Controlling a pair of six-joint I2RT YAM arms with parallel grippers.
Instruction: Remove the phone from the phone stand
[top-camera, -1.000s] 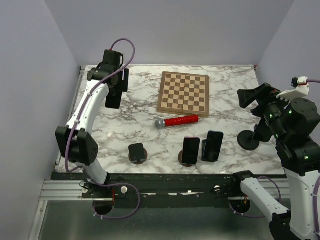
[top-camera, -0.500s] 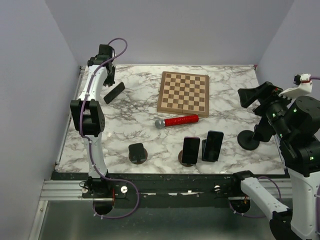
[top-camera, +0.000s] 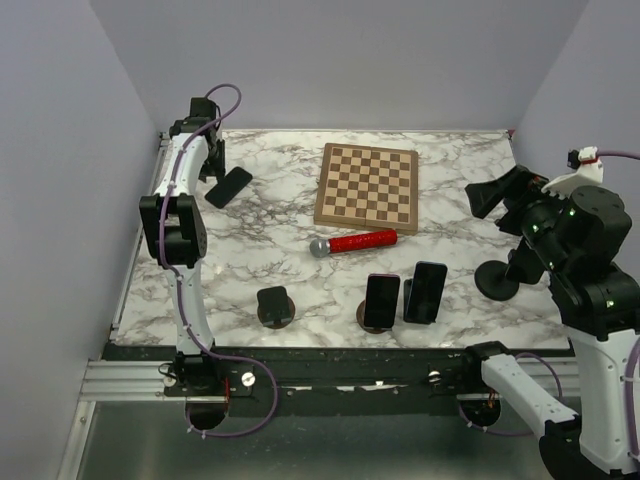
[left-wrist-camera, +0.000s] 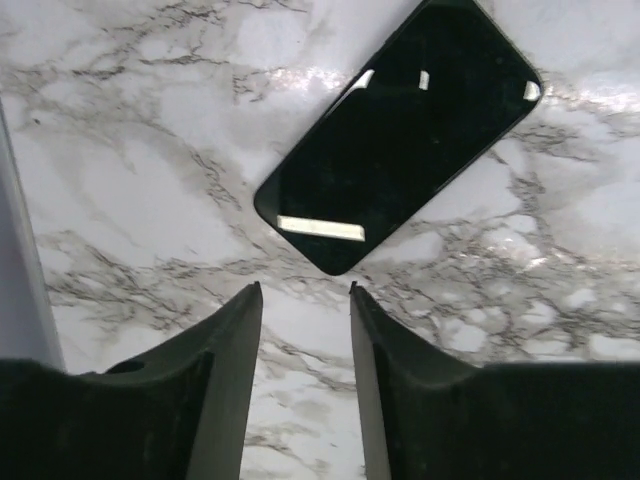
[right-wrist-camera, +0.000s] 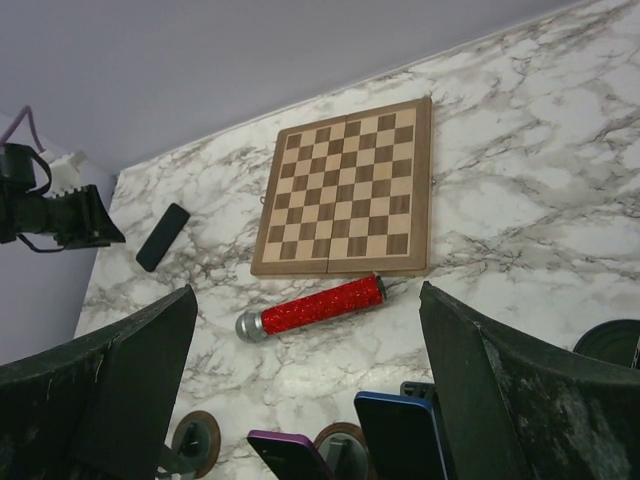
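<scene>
While hovering near the phone (left-wrist-camera: 400, 135) lying on the tabletop (left-wrist-camera: 120, 150), the left tool (left-wrist-camera: 305, 292) is gaping. The right tool (right-wrist-camera: 307, 288) is gaping too.

Black phone (top-camera: 228, 187) flat, far-left corner; stand (top-camera: 275, 306) front-ctr.

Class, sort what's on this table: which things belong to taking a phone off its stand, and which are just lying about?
Job: black phone lying flat, empty stand, purple phone and blue phone on stands, left end effector.
Lying about: chessboard, red microphone.
</scene>
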